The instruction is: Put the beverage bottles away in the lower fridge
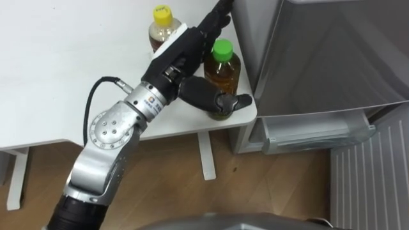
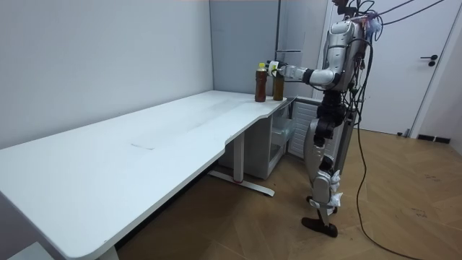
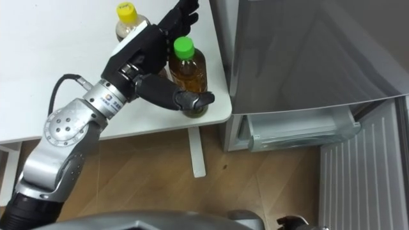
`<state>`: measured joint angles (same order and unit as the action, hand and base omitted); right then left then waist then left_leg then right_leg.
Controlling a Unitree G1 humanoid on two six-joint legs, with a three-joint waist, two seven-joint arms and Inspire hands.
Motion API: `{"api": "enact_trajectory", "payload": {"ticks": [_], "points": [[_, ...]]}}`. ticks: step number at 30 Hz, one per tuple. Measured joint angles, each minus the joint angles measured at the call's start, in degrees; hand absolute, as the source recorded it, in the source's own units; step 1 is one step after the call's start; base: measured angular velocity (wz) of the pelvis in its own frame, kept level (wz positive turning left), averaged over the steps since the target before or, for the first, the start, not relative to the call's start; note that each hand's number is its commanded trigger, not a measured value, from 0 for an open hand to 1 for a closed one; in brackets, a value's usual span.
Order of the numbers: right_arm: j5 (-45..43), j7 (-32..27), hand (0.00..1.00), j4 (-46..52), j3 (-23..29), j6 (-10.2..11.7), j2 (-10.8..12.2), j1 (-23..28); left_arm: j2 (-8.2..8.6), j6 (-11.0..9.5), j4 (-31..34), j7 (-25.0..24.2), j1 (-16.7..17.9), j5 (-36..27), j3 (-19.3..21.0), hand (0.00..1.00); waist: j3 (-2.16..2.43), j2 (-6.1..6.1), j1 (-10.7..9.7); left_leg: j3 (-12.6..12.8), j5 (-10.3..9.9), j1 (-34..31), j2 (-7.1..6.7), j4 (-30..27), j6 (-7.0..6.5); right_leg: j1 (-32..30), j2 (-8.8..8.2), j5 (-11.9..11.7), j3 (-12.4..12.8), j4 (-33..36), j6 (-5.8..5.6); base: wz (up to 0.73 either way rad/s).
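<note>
White worktop [image 1: 57, 76], corner next to the fridge. Left hand [image 1: 182, 54]: fingers [image 1: 214, 22] wide and straight behind the green-capped bottle [image 1: 225, 70], thumb lying across its front near the base, no grip closed. Green-capped bottle: upright at the worktop's edge. Yellow-capped bottle [image 1: 161, 25]: upright, just beside it at 10 o'clock. Grey fridge [image 1: 319, 57]: at 3 o'clock; lower compartment [image 1: 313, 131] open, at 5 o'clock. Robot: standing at the worktop's end, left arm outstretched.
</note>
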<state>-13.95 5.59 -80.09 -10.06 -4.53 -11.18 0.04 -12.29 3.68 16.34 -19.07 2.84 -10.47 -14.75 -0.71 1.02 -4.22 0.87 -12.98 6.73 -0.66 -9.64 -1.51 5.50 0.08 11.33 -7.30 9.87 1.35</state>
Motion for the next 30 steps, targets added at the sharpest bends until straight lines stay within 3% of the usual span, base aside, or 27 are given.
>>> {"api": "enact_trajectory", "payload": {"ticks": [19, 30], "points": [[0.0, 0.9, 0.0, 0.2, 0.0, -0.3, 0.0, 0.1, 0.22, 0.0, -0.7, -0.2, 0.0, 0.0, -0.1, 1.0, 0.0, -0.11, 0.1, 0.3, 0.0, -0.1, 0.0, -0.1, 0.0, -0.8, -0.07, 0.0, 0.2, 0.7, 0.0, 0.0], [0.0, 1.4, 0.0, 0.1, 0.0, -0.3, 0.0, 0.1, 0.25, -0.1, -0.7, 0.1, 0.0, -0.1, -0.2, 1.0, 0.28, -1.29, 0.1, 0.4, 0.0, -0.1, 0.01, -0.1, 0.0, -0.6, -0.05, 0.0, 0.3, 0.8, 0.0, 0.0]]}}
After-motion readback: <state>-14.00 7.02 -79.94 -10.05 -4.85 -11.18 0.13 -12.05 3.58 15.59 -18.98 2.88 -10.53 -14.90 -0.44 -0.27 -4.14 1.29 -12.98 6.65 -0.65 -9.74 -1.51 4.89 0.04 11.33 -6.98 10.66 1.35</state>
